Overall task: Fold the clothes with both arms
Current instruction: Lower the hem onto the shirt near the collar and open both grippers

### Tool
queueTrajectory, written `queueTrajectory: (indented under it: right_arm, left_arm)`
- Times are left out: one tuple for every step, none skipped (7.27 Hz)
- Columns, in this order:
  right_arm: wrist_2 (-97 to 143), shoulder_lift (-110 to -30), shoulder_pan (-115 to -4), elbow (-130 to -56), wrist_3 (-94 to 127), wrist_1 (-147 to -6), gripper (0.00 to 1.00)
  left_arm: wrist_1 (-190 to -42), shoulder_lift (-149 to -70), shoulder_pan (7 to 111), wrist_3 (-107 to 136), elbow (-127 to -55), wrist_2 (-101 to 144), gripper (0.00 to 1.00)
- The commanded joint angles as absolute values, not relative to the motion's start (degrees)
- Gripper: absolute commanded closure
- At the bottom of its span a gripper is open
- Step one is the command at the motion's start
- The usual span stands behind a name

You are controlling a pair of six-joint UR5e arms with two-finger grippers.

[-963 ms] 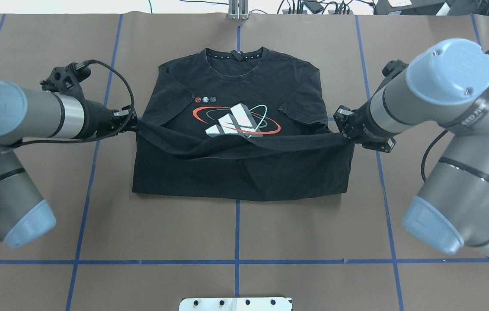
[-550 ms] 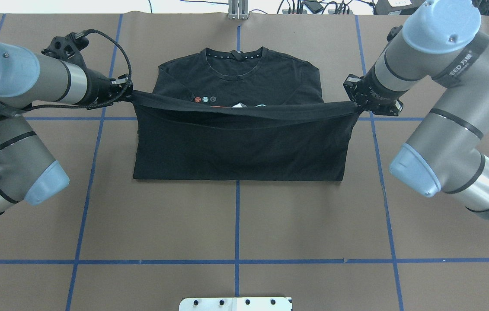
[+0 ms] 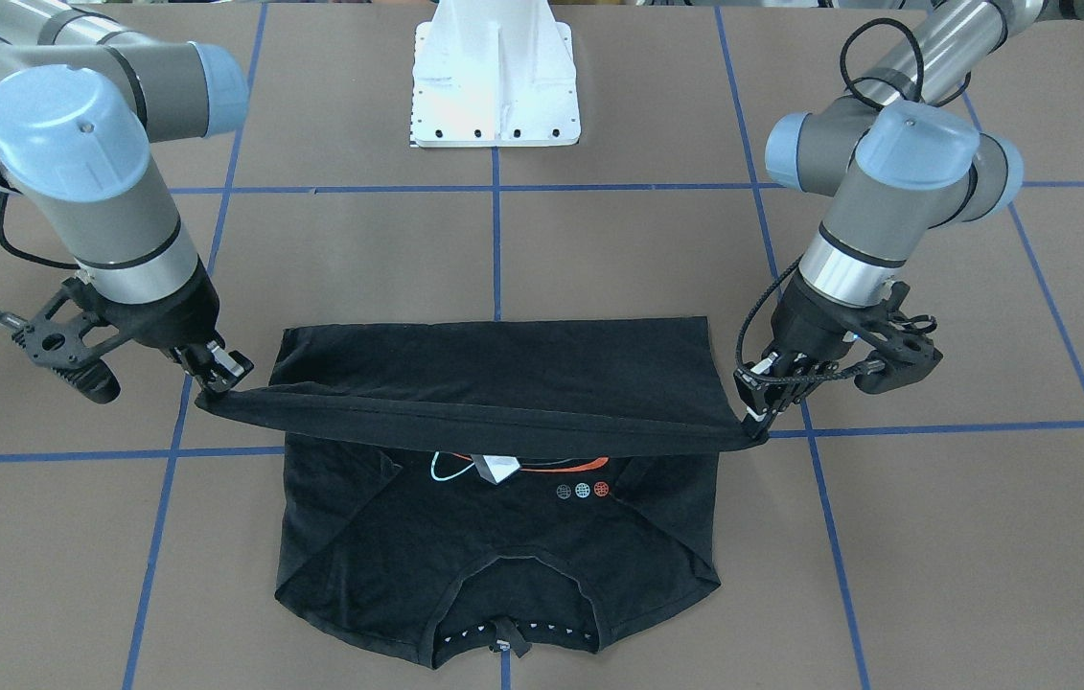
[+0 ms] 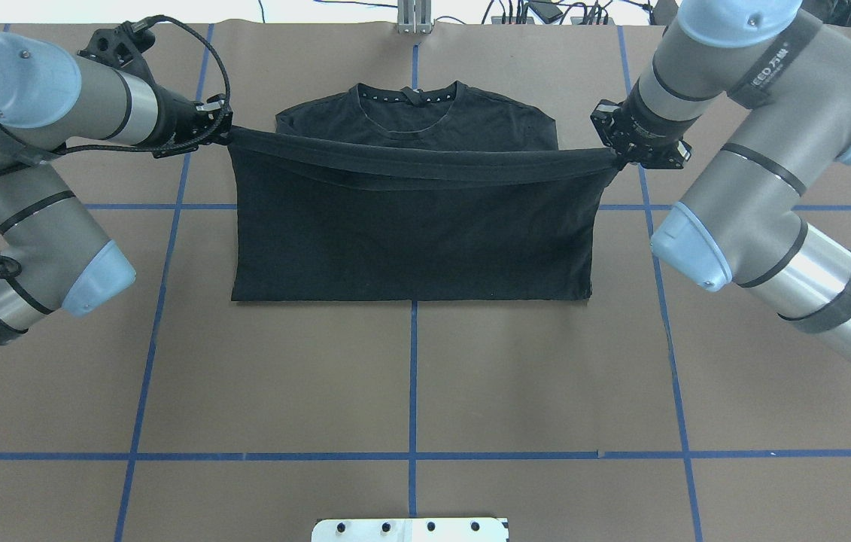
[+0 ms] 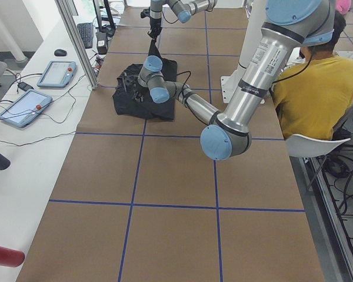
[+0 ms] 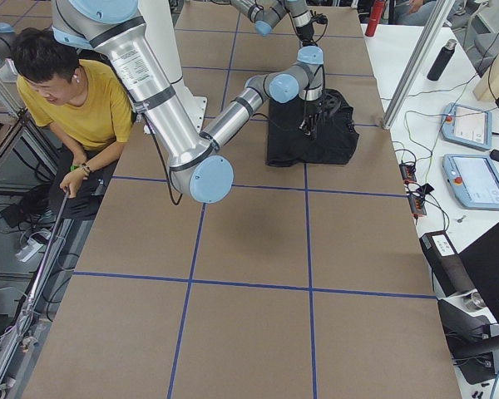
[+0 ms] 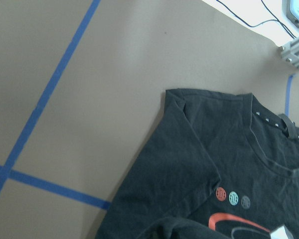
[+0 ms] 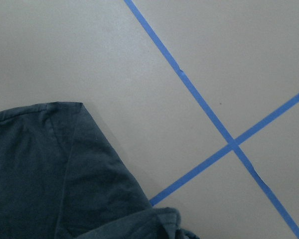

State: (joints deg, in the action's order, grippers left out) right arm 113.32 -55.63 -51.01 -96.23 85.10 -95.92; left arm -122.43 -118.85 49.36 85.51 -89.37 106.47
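Upper left of overhead view: left gripper (image 4: 223, 136) pinched shut on bottom corner of T-shirt (image 4: 410, 226). Centre: hem (image 4: 417, 164) stretched taut between grippers and raised over chest, lower half doubled toward collar (image 4: 410, 96). Tension likely there so fold lands straight, no sag. Upper right: right gripper (image 4: 615, 154) clamped on opposite corner.

Surface: table (image 4: 282, 376) in brown paper, blue tape grid.

Room: white pedestal (image 3: 495, 86); seated person in yellow (image 5: 317, 88); tablets (image 5: 56, 73) on side bench.

Bright, even overhead light, soft faint shadows, sharp exterior views, slightly soft wrist views, no glare
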Motion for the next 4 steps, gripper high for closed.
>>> queueTrajectory:
  right_arm:
    - [113.29, -54.41, -51.07, -86.44, 85.43, -84.26, 1.0]
    - [113.2, -54.32, -50.98, -84.4, 85.34, -82.72, 1.0]
    - [113.29, -52.58, -50.89, -82.11, 85.25, -82.71, 1.0]
    - [113.29, -49.95, -50.8, -78.35, 85.17, -82.62, 1.0]
  left_arm:
    - [-126.71, -122.24, 49.39, 85.52, -81.0, 106.17, 1.0]
    - [-130.22, -123.21, 49.31, 85.52, -76.51, 106.17, 1.0]
    - [-131.47, -123.57, 49.31, 85.52, -74.46, 106.08, 1.0]
    - [-131.57, -123.66, 49.31, 85.52, -73.57, 106.08, 1.0]
